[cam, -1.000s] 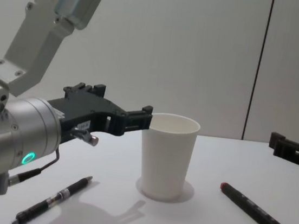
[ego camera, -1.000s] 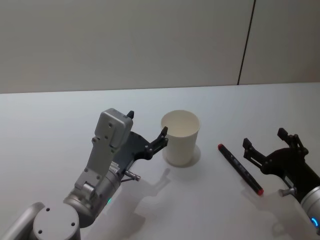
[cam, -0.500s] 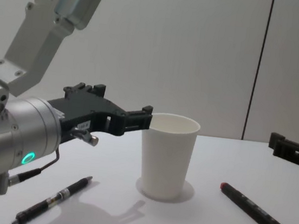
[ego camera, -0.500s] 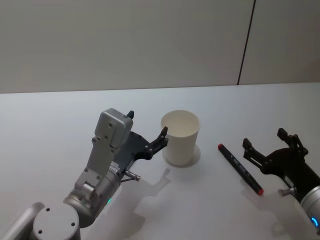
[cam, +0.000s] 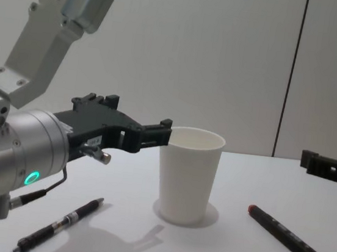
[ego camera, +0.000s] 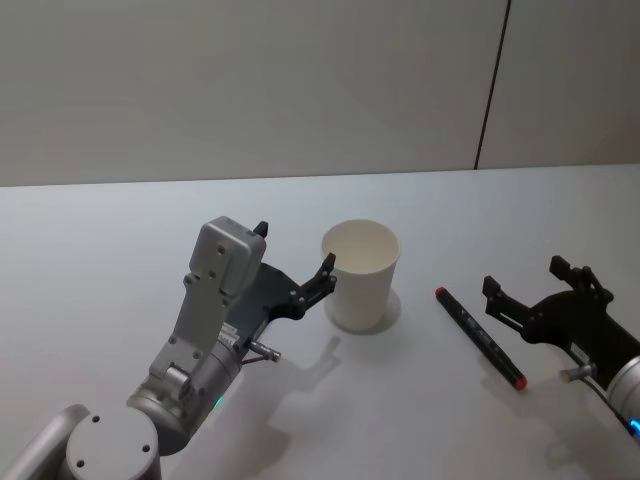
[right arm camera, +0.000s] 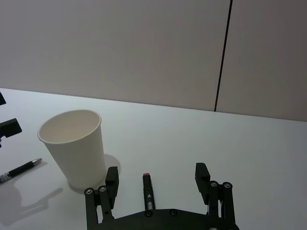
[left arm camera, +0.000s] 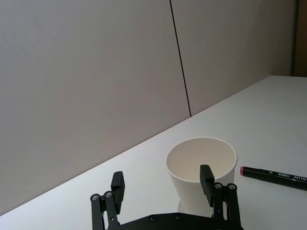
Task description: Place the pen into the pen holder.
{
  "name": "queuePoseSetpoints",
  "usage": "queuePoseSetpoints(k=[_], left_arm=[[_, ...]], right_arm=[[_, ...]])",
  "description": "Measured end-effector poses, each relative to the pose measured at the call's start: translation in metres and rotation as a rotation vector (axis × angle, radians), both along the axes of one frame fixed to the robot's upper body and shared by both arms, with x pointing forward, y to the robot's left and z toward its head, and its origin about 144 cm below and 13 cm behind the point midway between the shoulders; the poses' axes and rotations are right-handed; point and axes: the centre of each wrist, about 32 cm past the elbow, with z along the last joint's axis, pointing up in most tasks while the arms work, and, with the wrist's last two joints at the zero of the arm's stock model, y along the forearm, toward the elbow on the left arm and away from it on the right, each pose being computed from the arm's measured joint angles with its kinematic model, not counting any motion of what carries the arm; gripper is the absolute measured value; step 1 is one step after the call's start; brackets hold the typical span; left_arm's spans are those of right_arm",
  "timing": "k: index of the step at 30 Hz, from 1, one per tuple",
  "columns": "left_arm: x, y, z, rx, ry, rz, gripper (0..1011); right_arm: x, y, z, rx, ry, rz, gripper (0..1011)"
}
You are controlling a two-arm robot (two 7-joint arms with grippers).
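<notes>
Pens [cam: 61, 225] [cam: 292, 242]: two; pen holder [cam: 188, 174]: one.

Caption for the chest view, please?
Upright white paper cup between a slim pen and a red-tipped marker; left gripper by its rim, right gripper beside the marker, jaws open.

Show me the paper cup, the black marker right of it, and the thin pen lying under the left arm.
paper cup [ego camera: 360, 297]: head view, on its outer wall.
black marker [ego camera: 480, 338]: head view, middle of the barrel.
thin pen [cam: 61, 226]: chest view, middle of the barrel.
</notes>
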Motion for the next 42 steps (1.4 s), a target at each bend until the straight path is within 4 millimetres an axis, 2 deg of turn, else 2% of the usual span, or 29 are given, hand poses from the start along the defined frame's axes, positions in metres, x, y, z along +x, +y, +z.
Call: queuePoseSetpoints(k=[23, 42], left_arm=[[0.0, 0.0, 0.0, 0.0, 0.0, 0.0, 1000], [0.0, 0.0, 0.0, 0.0, 0.0, 0.0, 1000]], right_arm=[[0.033, -0.017, 0.034, -0.051, 0.22, 0.108, 1001], [0.068, -0.014, 0.053, -0.09, 0.4, 0.171, 1001]])
